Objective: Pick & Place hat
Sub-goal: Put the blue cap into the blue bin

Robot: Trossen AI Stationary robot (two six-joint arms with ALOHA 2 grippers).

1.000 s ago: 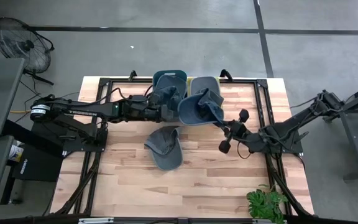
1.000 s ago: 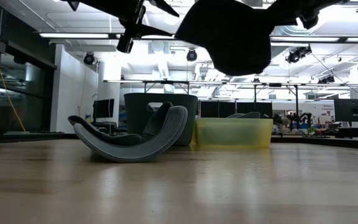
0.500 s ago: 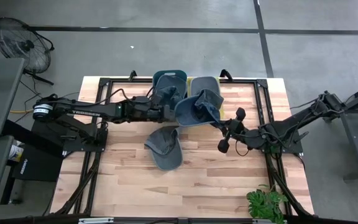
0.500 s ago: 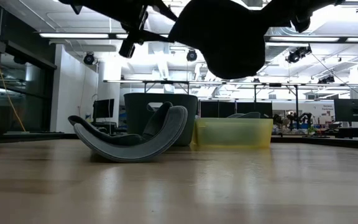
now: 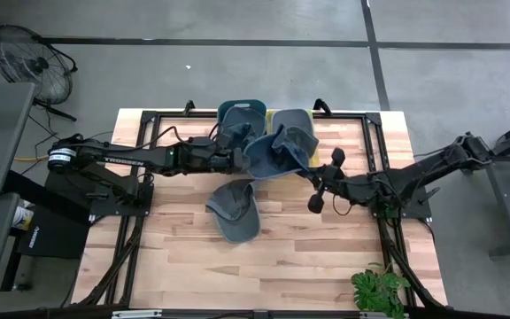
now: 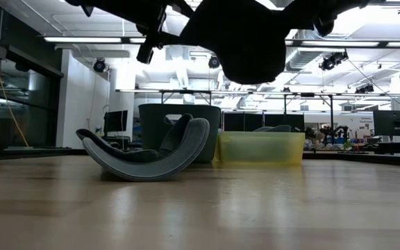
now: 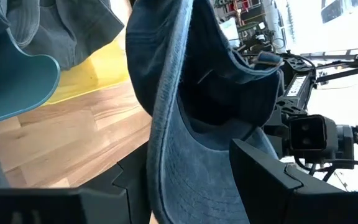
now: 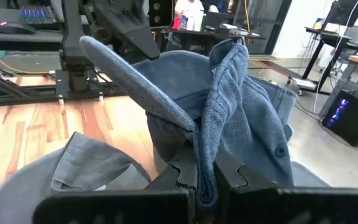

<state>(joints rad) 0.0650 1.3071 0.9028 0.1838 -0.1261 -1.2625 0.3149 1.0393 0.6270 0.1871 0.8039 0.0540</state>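
Wooden counter [image 5: 326, 257] fills the frame's middle; above its upper centre the blue hat [image 5: 277, 153] hangs, pinched by the right pincer [image 5: 301, 165], brim between the parted left pincer [image 5: 244, 158].

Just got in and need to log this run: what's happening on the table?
The right gripper is shut on a blue hat, holding it in the air near the teal bin and yellow bin at the table's far edge. The left gripper straddles the hat's brim with its fingers apart. A second, grey hat lies upside down on the wooden table.
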